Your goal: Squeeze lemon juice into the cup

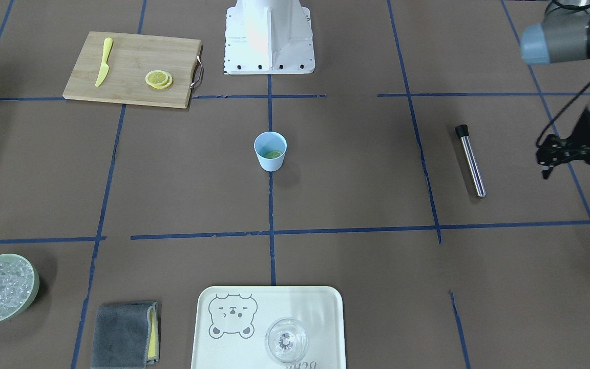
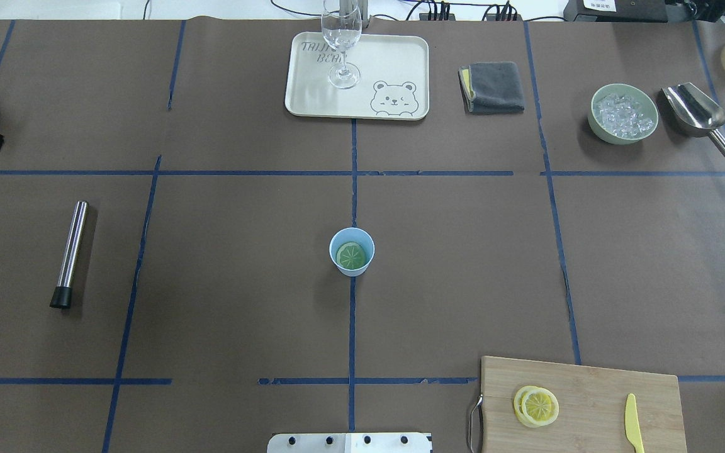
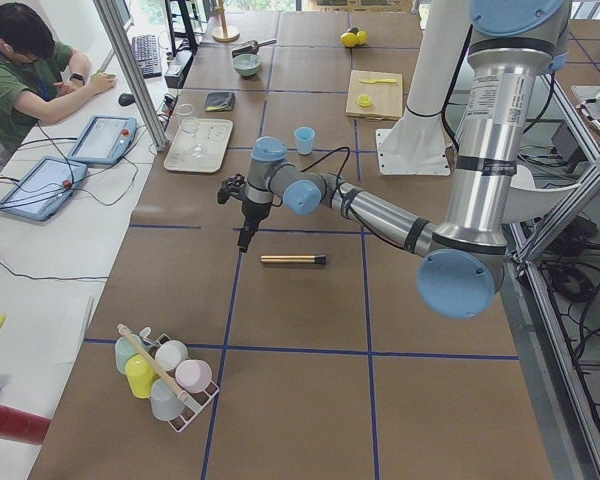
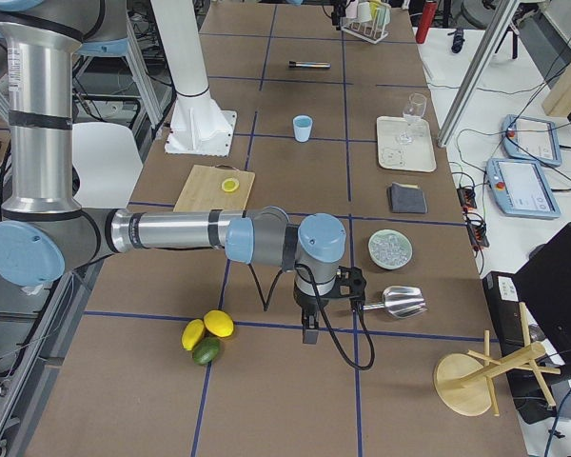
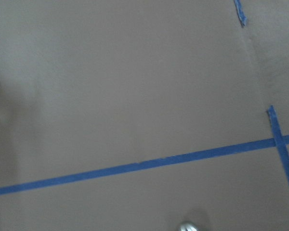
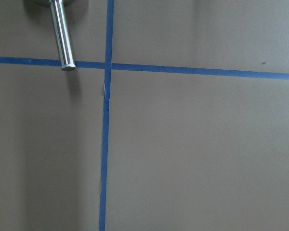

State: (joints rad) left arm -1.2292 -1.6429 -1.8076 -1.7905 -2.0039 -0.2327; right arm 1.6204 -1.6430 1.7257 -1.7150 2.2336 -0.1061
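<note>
The light-blue cup (image 1: pixel 270 151) stands upright at the table's middle, also in the overhead view (image 2: pixel 352 251). One lemon slice (image 2: pixel 351 255) lies flat inside it and looks greenish. Two more lemon slices (image 1: pixel 159 79) lie overlapped on the wooden cutting board (image 2: pixel 589 390). My left gripper (image 1: pixel 574 177) hangs open and empty at the table's far left end, well away from the cup. My right gripper (image 4: pixel 309 328) shows only in the exterior right view, over the table's right end; it is open.
A steel muddler (image 2: pixel 70 253) lies near the left gripper. A yellow knife (image 2: pixel 633 423) lies on the board. A tray (image 2: pixel 312 94) with a clear glass (image 2: pixel 341 38), a grey cloth (image 2: pixel 494 87), an ice bowl (image 2: pixel 623 113) and a metal scoop (image 2: pixel 696 113) line the far edge.
</note>
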